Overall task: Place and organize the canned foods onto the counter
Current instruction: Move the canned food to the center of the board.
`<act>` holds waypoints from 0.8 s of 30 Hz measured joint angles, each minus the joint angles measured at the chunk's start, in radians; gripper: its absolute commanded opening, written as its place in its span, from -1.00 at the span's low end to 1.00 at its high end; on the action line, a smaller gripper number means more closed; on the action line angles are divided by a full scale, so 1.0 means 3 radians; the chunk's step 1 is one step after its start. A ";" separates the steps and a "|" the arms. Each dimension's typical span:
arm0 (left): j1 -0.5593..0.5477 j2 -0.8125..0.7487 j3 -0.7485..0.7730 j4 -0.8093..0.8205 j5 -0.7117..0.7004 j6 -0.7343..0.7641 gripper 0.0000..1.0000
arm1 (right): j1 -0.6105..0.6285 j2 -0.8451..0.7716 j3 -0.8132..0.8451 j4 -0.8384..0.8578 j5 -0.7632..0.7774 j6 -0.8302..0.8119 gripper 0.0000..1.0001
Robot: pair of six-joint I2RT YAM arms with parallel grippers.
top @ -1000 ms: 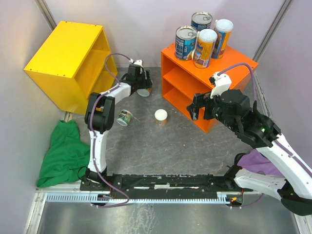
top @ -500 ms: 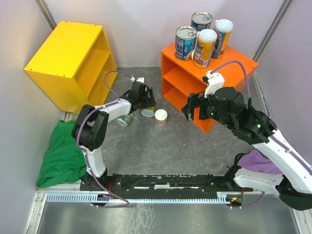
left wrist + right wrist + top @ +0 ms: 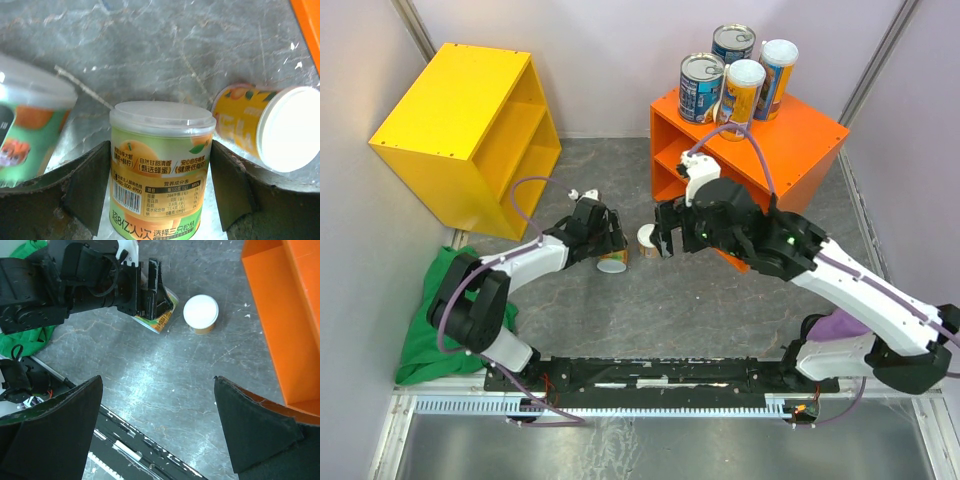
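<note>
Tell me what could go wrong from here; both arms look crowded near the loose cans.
The left end effector, gripping a green-labelled can, is close to the open right end effector; they could collide. The orange can standing between them could get knocked over. Four cans already crowd the counter; adding another could topple one.

Walls: pale panels [image 3: 610, 60] are seen on three sides.
Surface: a grey marbled tabletop [image 3: 710, 300] is laid throughout.
Furniture: a yellow cabinet [image 3: 450, 110] is set far left.
Cloth: a green cloth [image 3: 445, 315] is heaped nearby.
</note>
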 measured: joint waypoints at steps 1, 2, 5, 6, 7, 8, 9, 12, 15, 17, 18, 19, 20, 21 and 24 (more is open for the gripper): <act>0.0000 -0.0072 -0.0064 -0.0024 0.0001 -0.0027 0.33 | 0.0031 0.0056 0.0006 0.0004 -0.0001 0.0036 0.99; 0.0000 -0.0142 -0.0125 -0.0041 0.0000 -0.0047 0.33 | 0.0048 0.0106 0.0006 0.0005 -0.0005 0.0062 0.99; -0.0001 -0.0337 -0.0280 -0.0120 0.0001 -0.0102 0.36 | 0.0086 0.0271 0.0008 0.0029 -0.0033 0.0173 0.99; -0.0001 -0.0398 -0.0323 -0.0153 0.0001 -0.0113 0.39 | 0.0092 0.0327 0.0008 0.0045 -0.0052 0.0212 0.99; -0.0001 -0.0470 -0.0374 -0.0193 -0.0001 -0.0126 0.42 | 0.0094 0.0376 0.0008 0.0056 -0.0066 0.0245 0.99; -0.0001 -0.0549 -0.0425 -0.0244 -0.0004 -0.0142 0.45 | 0.0099 0.0431 0.0009 0.0067 -0.0083 0.0286 0.99; -0.0001 -0.0626 -0.0472 -0.0299 -0.0008 -0.0159 0.49 | 0.0106 0.0482 0.0009 0.0079 -0.0093 0.0326 0.99; -0.0001 -0.0858 -0.0603 -0.0465 -0.0009 -0.0197 0.56 | 0.0111 0.0610 0.0010 0.0135 -0.0136 0.0449 0.99; -0.0001 -0.1094 -0.0702 -0.0604 0.0005 -0.0228 0.61 | 0.0113 0.0718 0.0013 0.0191 -0.0193 0.0562 0.99; -0.0001 -0.1237 -0.0749 -0.0641 0.0024 -0.0261 0.83 | 0.0116 0.0785 0.0017 0.0217 -0.0240 0.0635 0.99; -0.0001 -0.1314 -0.0768 -0.0660 0.0036 -0.0272 0.84 | 0.0116 0.0816 0.0017 0.0233 -0.0268 0.0675 0.99; -0.0001 -0.1395 -0.0779 -0.0662 0.0050 -0.0289 0.85 | 0.0116 0.0838 0.0017 0.0245 -0.0290 0.0702 0.99; -0.0001 -0.1472 -0.0781 -0.0665 0.0067 -0.0314 0.85 | 0.0118 0.0863 0.0017 0.0258 -0.0305 0.0735 0.99; -0.0001 -0.1556 -0.0781 -0.0657 0.0090 -0.0338 0.86 | 0.0121 0.0886 0.0019 0.0270 -0.0323 0.0763 0.99; -0.0001 -0.1781 -0.0781 -0.0665 0.0112 -0.0392 0.86 | 0.0130 0.0945 0.0023 0.0303 -0.0352 0.0825 0.99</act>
